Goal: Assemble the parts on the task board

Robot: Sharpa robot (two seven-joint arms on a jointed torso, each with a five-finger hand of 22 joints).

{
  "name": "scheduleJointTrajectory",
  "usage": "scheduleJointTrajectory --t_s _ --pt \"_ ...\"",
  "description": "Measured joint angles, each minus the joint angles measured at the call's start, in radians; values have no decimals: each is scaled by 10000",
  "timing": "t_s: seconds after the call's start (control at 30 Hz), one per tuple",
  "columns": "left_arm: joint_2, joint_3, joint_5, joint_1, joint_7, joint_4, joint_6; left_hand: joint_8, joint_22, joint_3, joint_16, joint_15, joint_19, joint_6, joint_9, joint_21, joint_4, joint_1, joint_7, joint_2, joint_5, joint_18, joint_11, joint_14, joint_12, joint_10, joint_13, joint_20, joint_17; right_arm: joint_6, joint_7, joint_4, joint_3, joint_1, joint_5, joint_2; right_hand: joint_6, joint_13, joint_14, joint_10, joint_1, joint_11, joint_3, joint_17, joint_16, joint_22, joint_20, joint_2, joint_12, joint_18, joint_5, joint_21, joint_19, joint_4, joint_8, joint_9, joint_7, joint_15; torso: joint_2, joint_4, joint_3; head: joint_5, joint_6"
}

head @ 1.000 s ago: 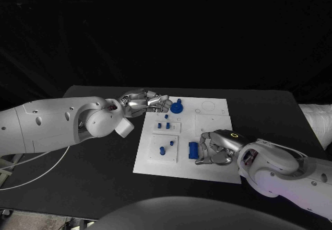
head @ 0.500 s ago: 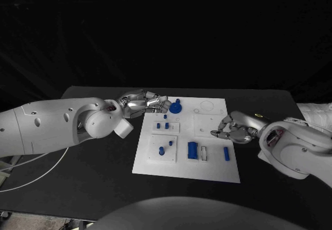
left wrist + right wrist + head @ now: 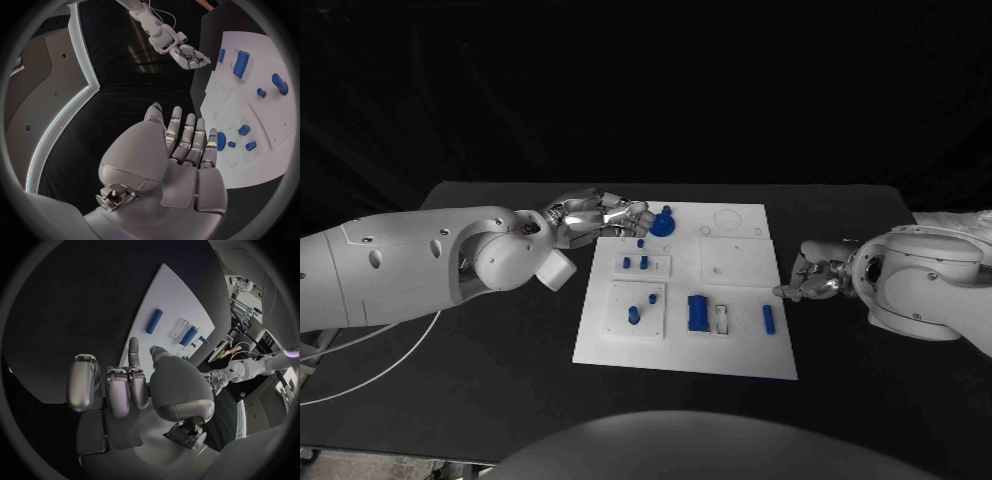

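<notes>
White task board (image 3: 740, 345), blue parts (image 3: 700, 313), left hand (image 3: 596, 216) at its far corner

Left hand (image 3: 599, 217): my fingers lie together, nearly straight, nothing between them.
Right hand (image 3: 816, 276): my fingers curl in, empty.

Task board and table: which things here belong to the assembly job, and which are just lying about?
Belongs to the job:
task board
blue gear by the left hand
blue block
blue bar
small blue pegs
right hand, beside the board

Just lying about:
black table
white cable at the table's left edge
</notes>
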Motion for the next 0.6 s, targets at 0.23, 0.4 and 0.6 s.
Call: scheduleJointTrajectory --t_s 0.23,0.4,0.6 --pt "-3 -2 -2 -4 -1 -8 1 0 0 0 0 0 0 0 1 0 0 71 0 1 0 -1 0 0 0 0 -6 0 -7 419 -357 -184 -4 -29 -108 219 463 -1 -12 -17 -69 -120 -31 -1 0 0 -38 -70 0 0 -272 0 38 -31 -49 -28 -101 -57 2 6 0 -12 0" --pt "16 -1 -3 -21 -2 -51 7 0 -1 23 0 0 0 0 -9 0 -23 71 0 1 0 0 0 0 0 0 -6 0 -6 529 -489 -276 -4 -61 -98 447 609 -1 -35 2 -315 -144 -137 -1 0 -1 -75 -60 0 2 -1079 0 68 75 -49 107 -144 -107 -2 6 0 -45 0" --pt "-7 0 -5 -38 -1 9 20 0 0 25 0 0 0 0 -9 0 -20 71 0 1 40 0 0 0 0 0 -5 0 -6 543 -568 -394 -2 -217 26 661 712 -1 1 2 -940 -143 -473 -1 0 -1 -112 126 0 2 -2830 -119 31 164 -97 277 -172 -142 -4 7 -1 -37 0"
